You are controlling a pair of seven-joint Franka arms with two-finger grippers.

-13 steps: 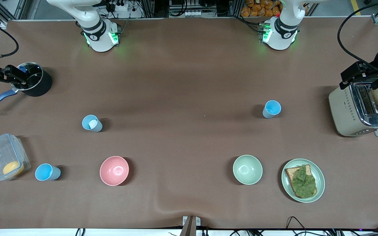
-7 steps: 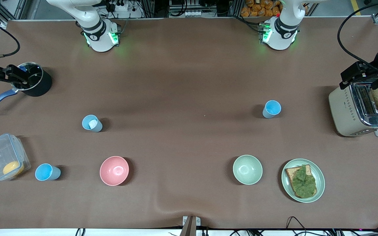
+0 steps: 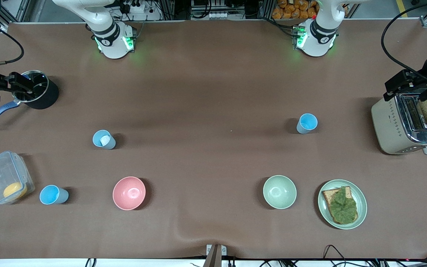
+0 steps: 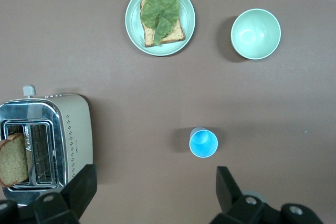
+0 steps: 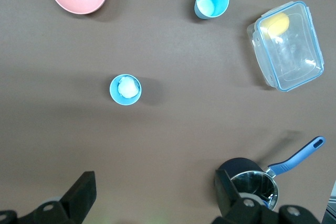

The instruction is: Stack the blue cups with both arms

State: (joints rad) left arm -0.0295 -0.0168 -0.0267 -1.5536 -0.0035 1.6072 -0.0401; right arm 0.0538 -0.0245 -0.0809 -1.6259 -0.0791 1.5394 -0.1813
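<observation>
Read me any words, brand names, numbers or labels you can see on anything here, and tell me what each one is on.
No text here can be read.
Toaster: a small brand mark near the slots, too small to read.
Arm bases: a round dark emblem on each, no legible letters.
Blue cups, bowls, plate, pot and plastic container: no print visible.

Right gripper (image 3: 22,84) over the black pot (image 3: 39,95), edged slightly toward the table's end
</observation>
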